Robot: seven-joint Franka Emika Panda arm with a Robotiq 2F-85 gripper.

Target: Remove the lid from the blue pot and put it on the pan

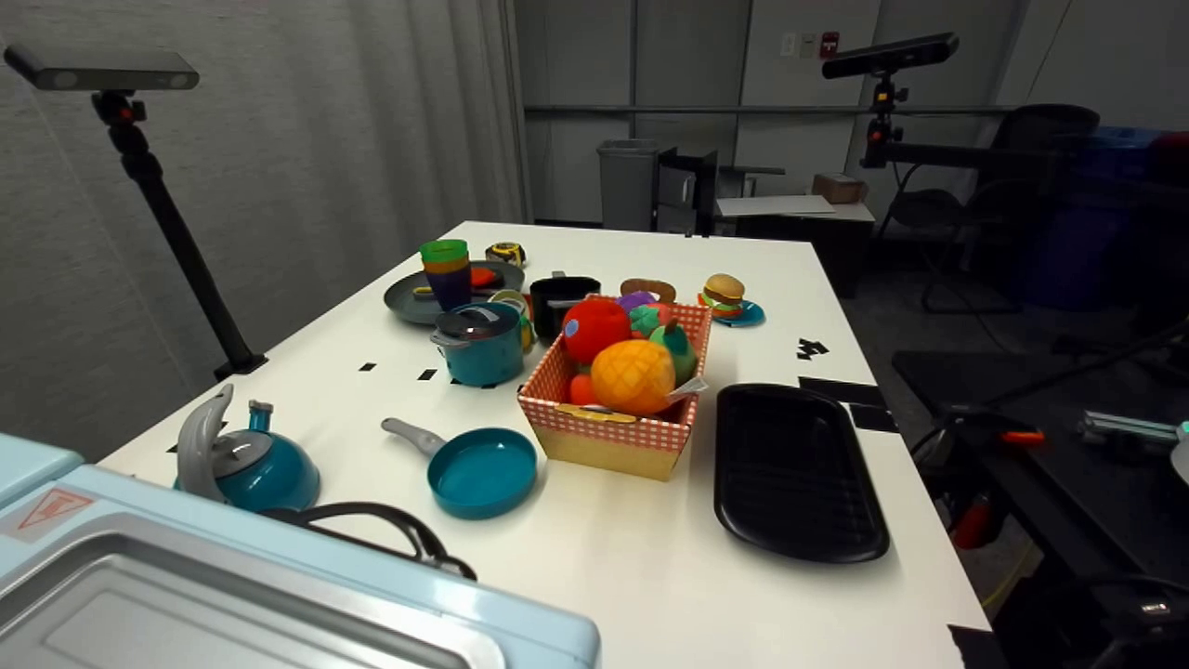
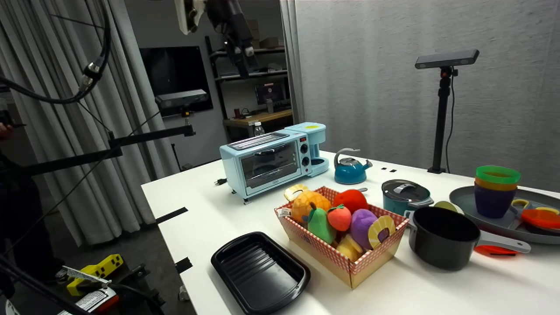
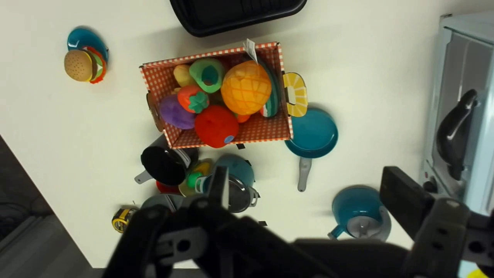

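In the wrist view we find the gripper across the bottom of the frame, its two fingers spread wide, one just left of centre and the other at the lower right. In an exterior view we catch the end of the arm, dark and blurred, at the top edge left of centre. The lid sits on the blue pot in both exterior views; in the wrist view the pair stands below the middle, and a finger covers part of it. We see the pan, right way up on the white table, below and left of centre in an exterior view, its grey handle pointing to the upper left. Just right of the pan stands the red-checked basket, heaped with plush fruit, and farther right lies the black tray. In an exterior view we have the pale-blue toaster oven in the upper middle, with the blue kettle just to its right. The black saucepan is at the lower right there, and above it in the frame the grey dish carries the stacked cups. In the wrist view we spot the toy burger at the upper left, overlapping a small blue plate, and the tape measure at the lower left.
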